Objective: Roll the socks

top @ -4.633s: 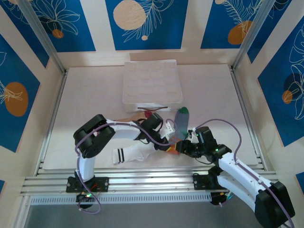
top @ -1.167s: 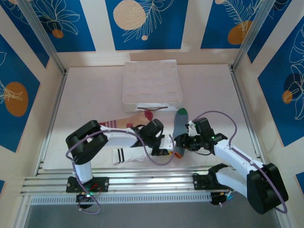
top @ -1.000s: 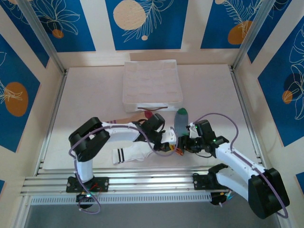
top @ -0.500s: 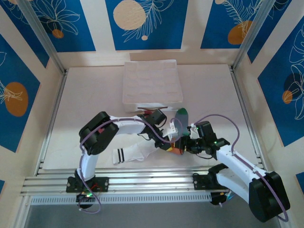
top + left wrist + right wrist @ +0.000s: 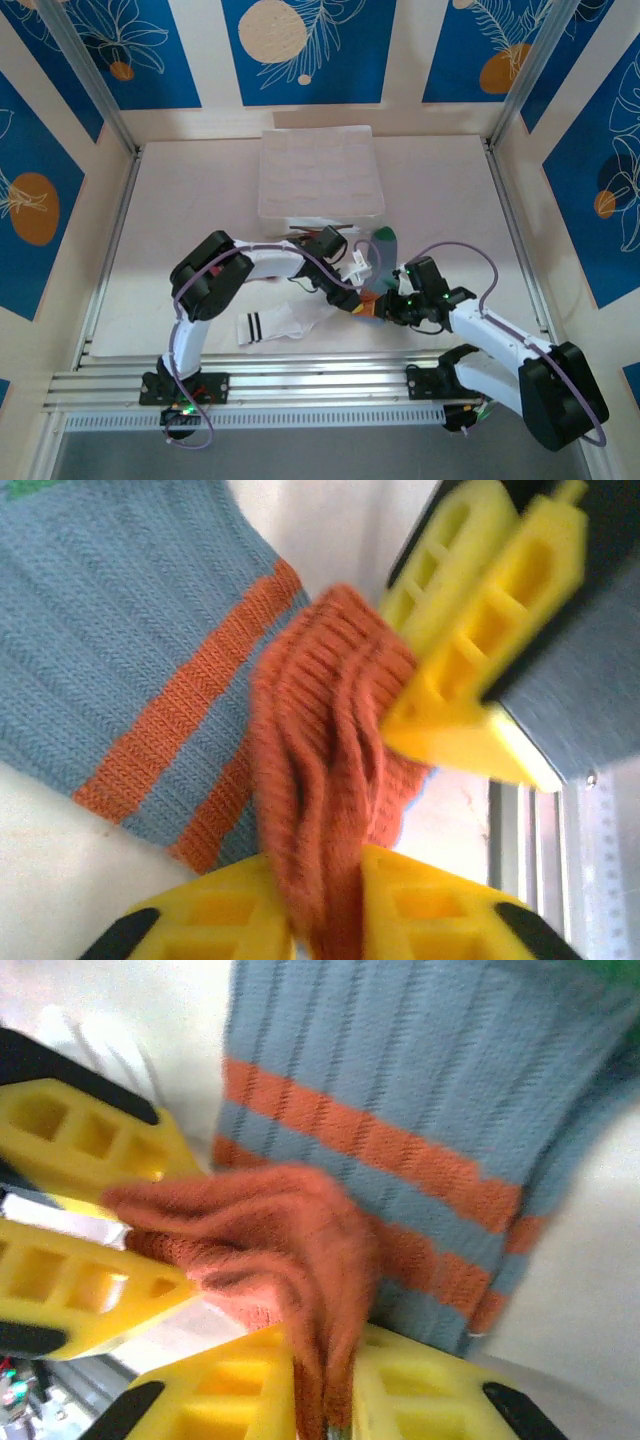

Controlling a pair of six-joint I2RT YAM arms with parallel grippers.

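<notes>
Since about a second ago your two grippers have stayed close together at the grey sock's orange end, which is now bunched between them.

Far left of the action, the white sock (image 5: 268, 325) lies flat near the near edge of the tabletop (image 5: 200, 200), apart from both grippers and not yet rolled. Your left gripper (image 5: 325, 920) comes next: a thick fold of the orange cuff (image 5: 270, 1240) runs down between its fingers and looks pinched there, so I read it as grasping the grey sock. The sock's striped grey body spreads away from that fold toward the box (image 5: 320, 175), on the tabletop just right of the middle and closer to the near edge. Your right gripper (image 5: 325, 1405) is clenched on the same cuff, with the left gripper's fingers just beside it.

Watch three things. Both grippers hold one small wad, so any pull apart would likely stretch it or tear it out of the weaker grip. The fingers are crowded enough to knock together if either wrist turns. And the fabric looks crumpled, not wound, so letting go on either side now would probably let it spring open.
</notes>
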